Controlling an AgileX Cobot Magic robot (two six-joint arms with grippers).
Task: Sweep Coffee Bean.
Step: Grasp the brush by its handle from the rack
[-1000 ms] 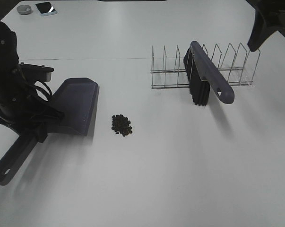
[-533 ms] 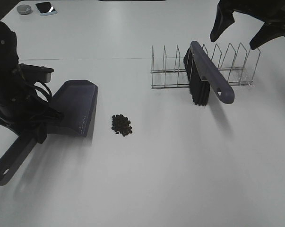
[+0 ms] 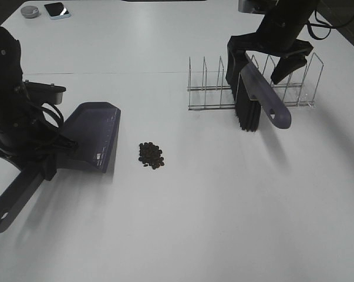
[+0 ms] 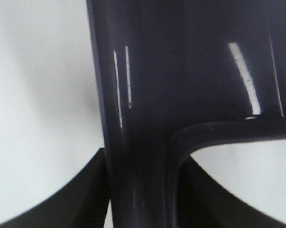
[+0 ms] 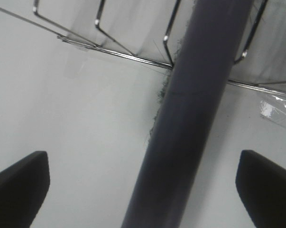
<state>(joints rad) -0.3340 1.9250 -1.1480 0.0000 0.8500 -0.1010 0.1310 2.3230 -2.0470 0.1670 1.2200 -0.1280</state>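
While my left gripper (image 4: pixel 140 190) clamps the dustpan (image 3: pixel 94 132), nine o'clock from the coffee bean (image 3: pixel 151 155), my right gripper (image 3: pixel 260 66) gapes astride the brush (image 3: pixel 265 98).

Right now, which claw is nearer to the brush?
Right. The right claw is open, one finger on either side of the brush at the wire rack. The left claw is far across the table, shut on the dustpan handle.

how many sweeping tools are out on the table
2: the dustpan at left, its handle gripped by the left claw, and the brush propped in the wire rack at right, with the open right claw straddling it. None seem hidden.
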